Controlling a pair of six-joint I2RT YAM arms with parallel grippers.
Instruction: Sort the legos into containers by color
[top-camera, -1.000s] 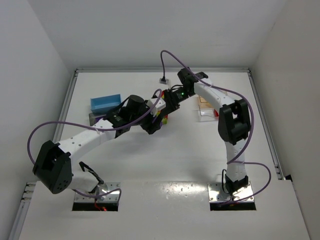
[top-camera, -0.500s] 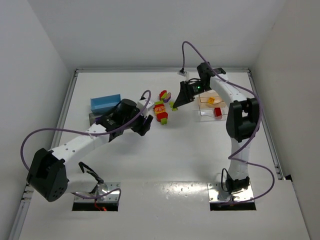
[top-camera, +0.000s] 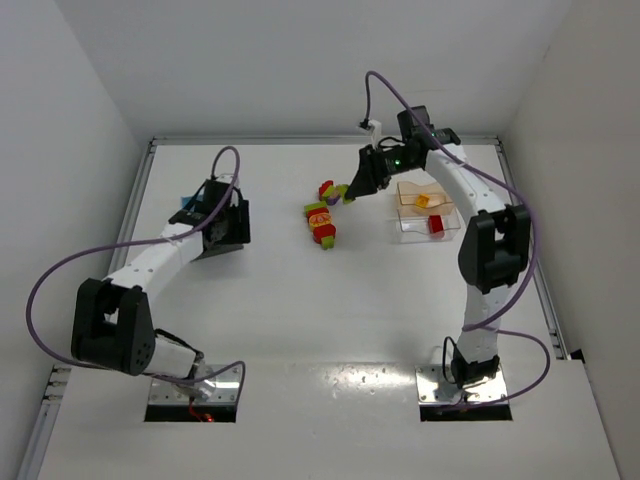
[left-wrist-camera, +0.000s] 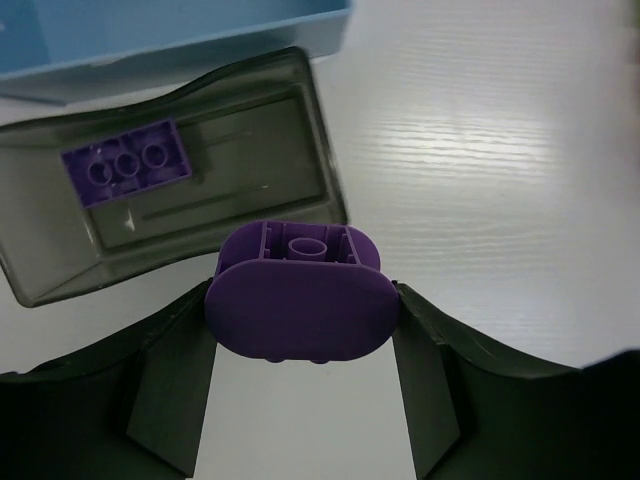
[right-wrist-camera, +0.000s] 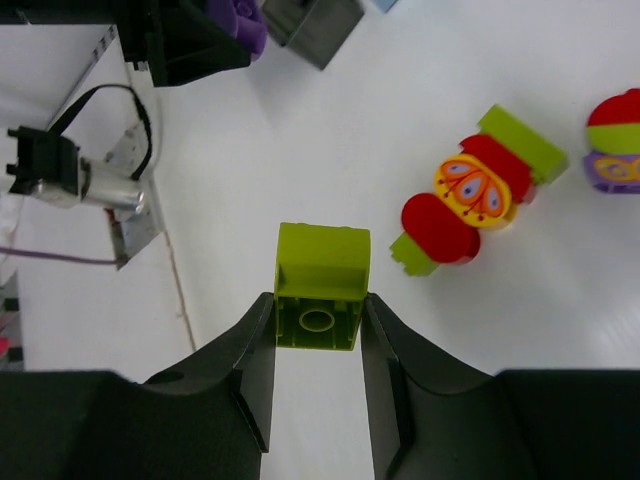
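My left gripper (left-wrist-camera: 300, 325) is shut on a rounded purple lego (left-wrist-camera: 298, 300) and holds it just above the near rim of the dark tub (left-wrist-camera: 320, 150). A purple brick (left-wrist-camera: 125, 165) lies inside the tub, and a separate blue bin (left-wrist-camera: 150, 30) lies behind it. My right gripper (right-wrist-camera: 318, 310) is shut on a lime green lego (right-wrist-camera: 320, 270), held above the table near the pile. A red, yellow and green stack (right-wrist-camera: 470, 195) and a red, green and purple stack (right-wrist-camera: 618, 140) lie on the table. In the top view the left gripper (top-camera: 232, 222) is at far left and the right gripper (top-camera: 352, 192) is beside the stacks (top-camera: 320, 222).
The clear tub (top-camera: 408, 232) stands at the right and holds a red block, and an orange-yellow block (top-camera: 422, 201) lies in the orange tub behind it. The blue bin shows beside the left gripper. Walls close the table at the back and sides.
My left arm has swung left from the pile to the dark tub with the purple lego. My right gripper has pulled back from the pile with the lime green lego.
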